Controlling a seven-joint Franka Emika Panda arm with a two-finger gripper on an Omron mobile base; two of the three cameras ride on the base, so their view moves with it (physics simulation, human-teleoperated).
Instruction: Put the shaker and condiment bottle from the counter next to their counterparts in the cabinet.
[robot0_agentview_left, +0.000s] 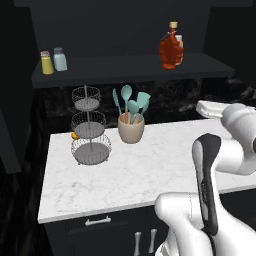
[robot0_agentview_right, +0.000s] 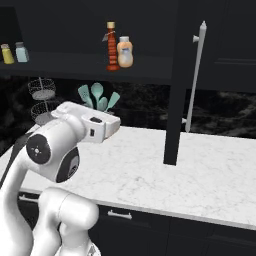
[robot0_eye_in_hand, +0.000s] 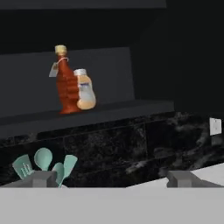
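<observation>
Hand (robot0_eye_in_hand: 112, 178) spread wide, empty, above the counter (robot0_agentview_left: 150, 170). Toward the counter's back edge: beige crock (robot0_agentview_left: 131, 128) holding teal utensils (robot0_agentview_left: 131, 104), beside a three-tier wire basket stand (robot0_agentview_left: 89, 127). Farther back on the cabinet shelf (robot0_agentview_left: 125, 67): shaker (robot0_agentview_left: 60, 59) close beside yellow shaker (robot0_agentview_left: 46, 63) near left end; condiment bottle (robot0_eye_in_hand: 66, 83) against orange bottle (robot0_eye_in_hand: 84, 89) toward right.

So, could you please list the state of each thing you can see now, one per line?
shaker: upright on the cabinet shelf, beside the yellow shaker.
condiment bottle: upright on the shelf, against the orange bottle.
gripper: open, holding nothing.
cabinet door: open.
utensil holder: upright on the counter, full of spatulas.
wire stand: upright on the counter.
</observation>
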